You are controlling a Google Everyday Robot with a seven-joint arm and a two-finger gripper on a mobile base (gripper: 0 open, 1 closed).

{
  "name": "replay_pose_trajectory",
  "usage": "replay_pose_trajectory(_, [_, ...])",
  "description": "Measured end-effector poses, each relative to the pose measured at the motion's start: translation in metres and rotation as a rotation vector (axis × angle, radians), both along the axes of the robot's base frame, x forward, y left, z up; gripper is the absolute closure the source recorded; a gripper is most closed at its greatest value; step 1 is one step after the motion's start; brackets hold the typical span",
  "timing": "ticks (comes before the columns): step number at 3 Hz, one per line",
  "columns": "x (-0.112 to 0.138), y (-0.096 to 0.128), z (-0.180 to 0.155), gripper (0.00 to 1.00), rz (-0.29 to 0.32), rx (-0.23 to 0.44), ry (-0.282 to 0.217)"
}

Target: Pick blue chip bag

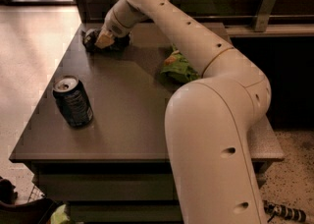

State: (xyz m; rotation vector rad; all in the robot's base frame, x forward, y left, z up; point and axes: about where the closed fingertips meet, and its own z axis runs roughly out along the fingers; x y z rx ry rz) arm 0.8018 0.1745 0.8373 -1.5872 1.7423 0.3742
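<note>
The blue chip bag [90,39] is a small, dark, crumpled bag at the far left corner of the grey table [127,120]. My gripper [105,39] is at the end of the long white arm and sits down on the bag. Dark foil shows on both sides of it. The gripper hides the middle of the bag. The bag still rests on the tabletop.
A dark drink can [73,101] stands upright near the table's front left edge. A bright green chip bag [179,66] lies mid-table, left of the arm. My arm's big white elbow [216,134] covers the table's front right. A wooden wall and a metal bracket [265,7] stand behind.
</note>
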Motion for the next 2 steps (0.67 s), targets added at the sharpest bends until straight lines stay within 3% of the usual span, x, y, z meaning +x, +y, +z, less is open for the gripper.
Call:
replay_pose_trajectory(1, [-0.0005, 0.0023, -0.0028, 1.00, 0.003, -0.001, 0.004])
replay_pose_trajectory(2, [-0.0005, 0.0023, -0.0027, 1.00, 0.003, -0.001, 0.004])
